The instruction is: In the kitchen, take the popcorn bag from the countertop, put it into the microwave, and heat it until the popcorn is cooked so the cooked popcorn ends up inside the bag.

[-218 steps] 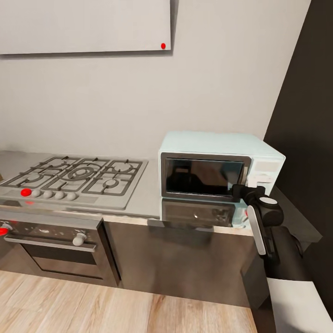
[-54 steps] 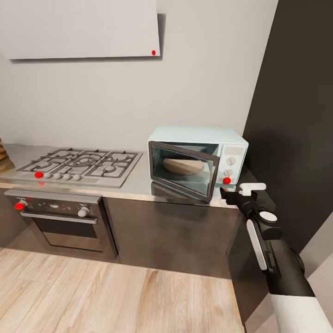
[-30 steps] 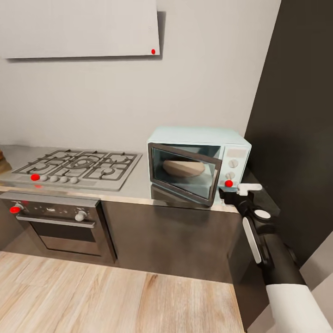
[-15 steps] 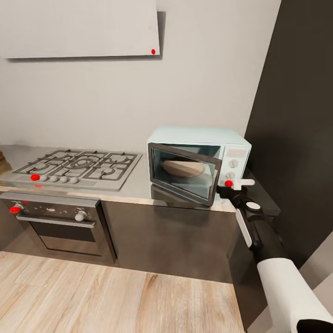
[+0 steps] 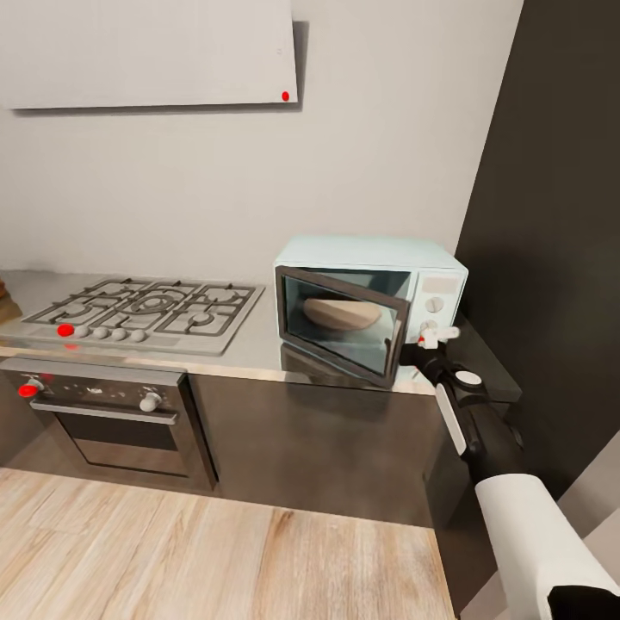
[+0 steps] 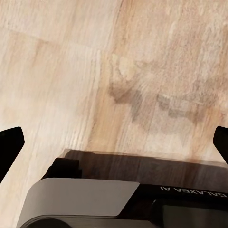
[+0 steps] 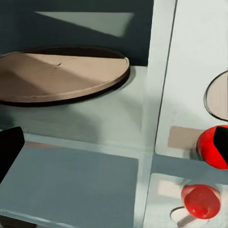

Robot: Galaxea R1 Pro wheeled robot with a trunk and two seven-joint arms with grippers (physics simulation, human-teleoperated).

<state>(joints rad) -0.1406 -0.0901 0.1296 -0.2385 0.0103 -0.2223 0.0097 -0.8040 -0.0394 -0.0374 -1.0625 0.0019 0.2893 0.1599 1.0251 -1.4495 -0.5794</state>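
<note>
- Landmark: the microwave (image 5: pixel 370 306) stands on the countertop (image 5: pixel 258 349), its door (image 5: pixel 340 321) swung partly open.
- Far left of it lies the hob (image 5: pixel 142 312), with the oven (image 5: pixel 103 418) underneath.
- Inside the microwave sits a tan turntable (image 7: pixel 59 73); I see no popcorn bag.
- Left gripper (image 6: pixel 114 142) hangs over the plank floor (image 6: pixel 142 71), fingers wide apart.
- Right gripper (image 5: pixel 422 340) is at the microwave's lower right corner, by the door's free edge and a red knob (image 7: pixel 214 146); fingers (image 7: pixel 9 149) spread apart, gripping nothing.
</note>
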